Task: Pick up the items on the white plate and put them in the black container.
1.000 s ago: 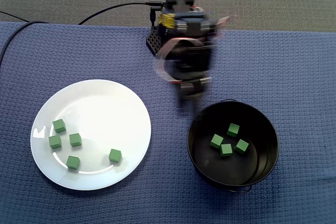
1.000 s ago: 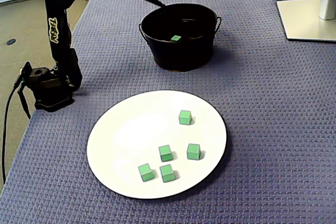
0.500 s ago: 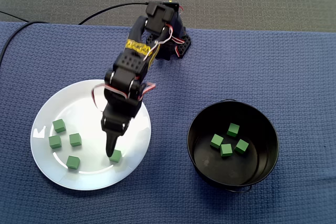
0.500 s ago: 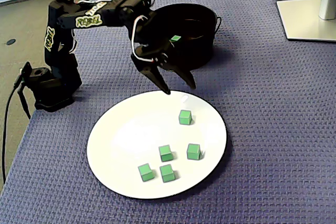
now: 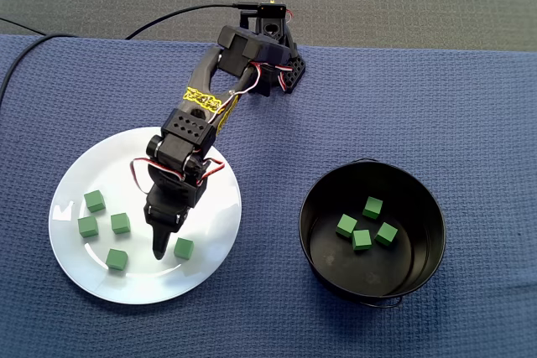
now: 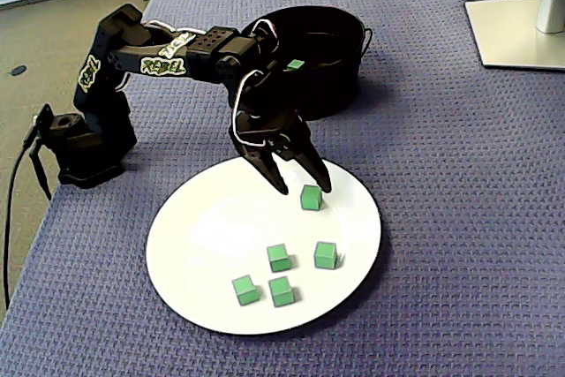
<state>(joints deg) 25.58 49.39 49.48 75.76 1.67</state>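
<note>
Evidently a pick is in hand: the black two-finger gripper (image 6: 301, 188) is held low over the round white plate (image 6: 212, 227), fingers spread and empty, just beside a small green cube (image 6: 310, 198) near the plate's edge on the side of the black metal container (image 5: 315, 249). The cube must be straddled, then clamped. It looks matte, flat-faced and crisp-edged.
</note>
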